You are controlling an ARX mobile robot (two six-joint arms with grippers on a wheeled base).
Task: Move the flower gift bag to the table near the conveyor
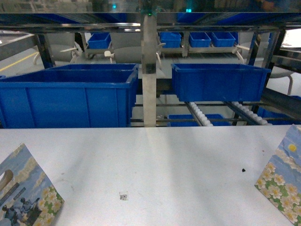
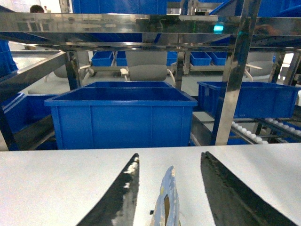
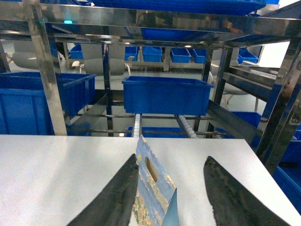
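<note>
Two flower gift bags show in the head view: one at the lower left corner (image 1: pixel 28 197), one at the right edge (image 1: pixel 282 183), both upright over the white table (image 1: pixel 155 160). Neither gripper shows in that view. In the left wrist view my left gripper (image 2: pixel 170 154) is open, and the left bag (image 2: pixel 168 197) stands edge-on between its fingers, touching neither. My right gripper (image 3: pixel 172 157) is also open; the right bag (image 3: pixel 150 188), with its handle hole, stands close against the left finger. The conveyor (image 1: pixel 200 115) of white-wheeled roller tracks slopes behind the table's far edge.
A large blue bin (image 1: pixel 70 96) sits behind the table at the left and a smaller one (image 1: pixel 218 82) on the rollers at the right. A steel post (image 1: pixel 149 70) rises between them. A small code sticker (image 1: pixel 123 196) and a black speck (image 1: pixel 244 170) mark the tabletop.
</note>
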